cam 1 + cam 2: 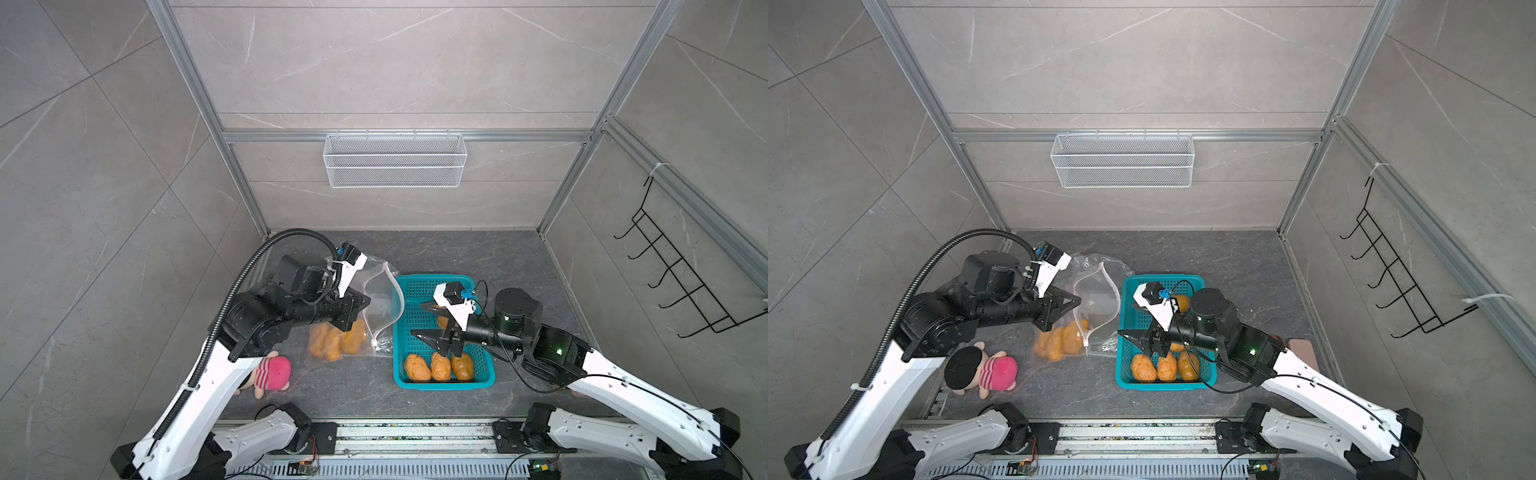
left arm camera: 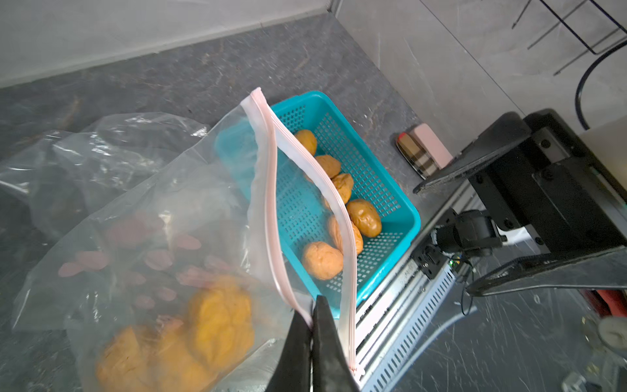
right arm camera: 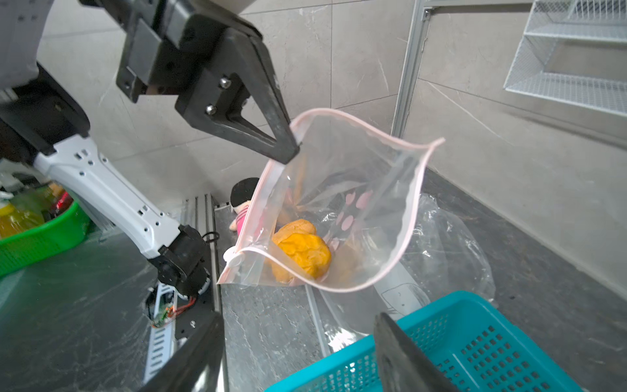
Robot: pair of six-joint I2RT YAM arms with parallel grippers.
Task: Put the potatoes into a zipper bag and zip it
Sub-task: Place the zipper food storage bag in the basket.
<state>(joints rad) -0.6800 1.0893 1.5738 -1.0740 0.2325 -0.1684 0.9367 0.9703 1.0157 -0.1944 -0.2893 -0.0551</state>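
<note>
My left gripper (image 2: 312, 305) is shut on one lip of the clear zipper bag (image 1: 380, 299) and holds its mouth up and open, facing the basket. Several orange-tan potatoes (image 1: 332, 340) lie inside the bag on the table. Several more potatoes (image 1: 440, 366) lie in the teal basket (image 1: 440, 384). My right gripper (image 1: 417, 320) hovers open above the basket's left side with nothing between its fingers. In the right wrist view the open bag (image 3: 356, 169) is straight ahead, with a potato (image 3: 302, 251) inside and the white slider (image 3: 234, 259) at one end.
A pink plush toy (image 1: 270, 372) lies at the front left beside my left arm. A second crumpled clear bag (image 2: 101, 152) lies behind the held one. A pink-cased object (image 2: 424, 154) sits right of the basket. A green basket (image 3: 37, 237) stands off the table.
</note>
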